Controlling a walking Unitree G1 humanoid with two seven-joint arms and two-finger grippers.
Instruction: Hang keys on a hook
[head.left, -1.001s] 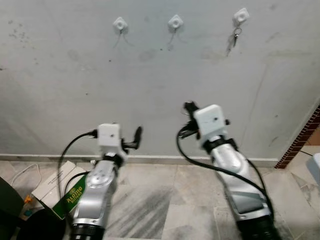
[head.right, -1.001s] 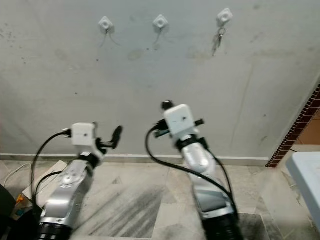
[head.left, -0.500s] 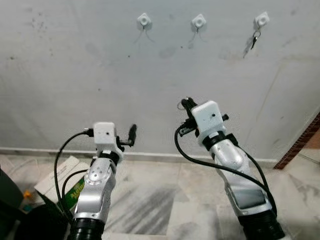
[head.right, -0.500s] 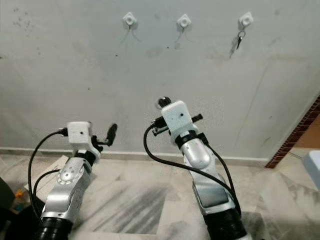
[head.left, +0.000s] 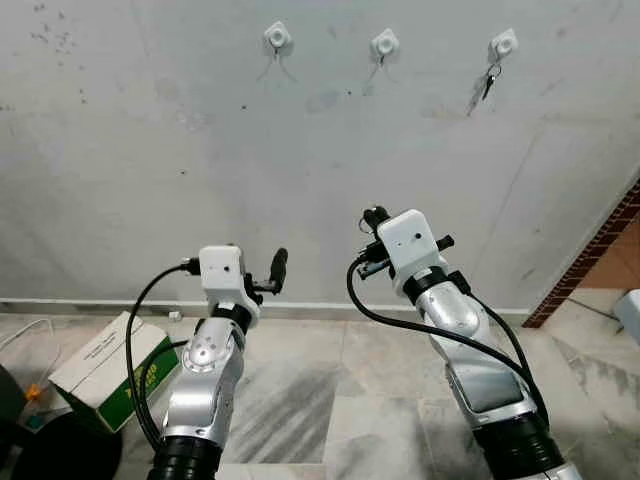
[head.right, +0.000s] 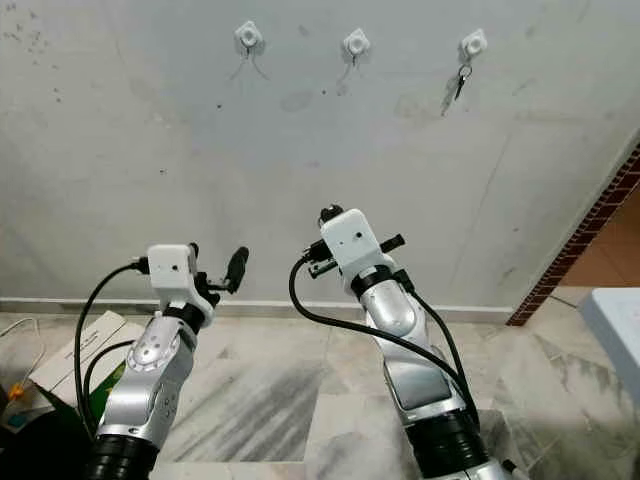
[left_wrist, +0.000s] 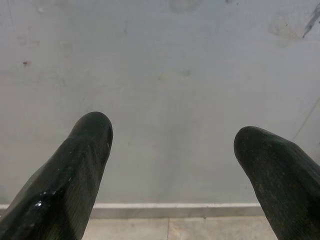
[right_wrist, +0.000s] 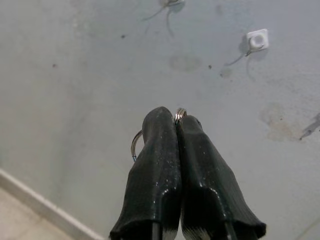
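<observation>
Key ring between right claw fingers

The wall was pale grey with small dark spots and smudges. Three hooks high on the wall were white. Dark keys hung from the right-most hook. The floor below the wall was grey marble tile with darker streaks. A box on the floor was white and green. Red-brown bricks stood at the right of the wall. The right gripper had shiny black fingers and a silver ring between them. The left gripper was black too. Both arms were silver with white tops and black cables.
</observation>
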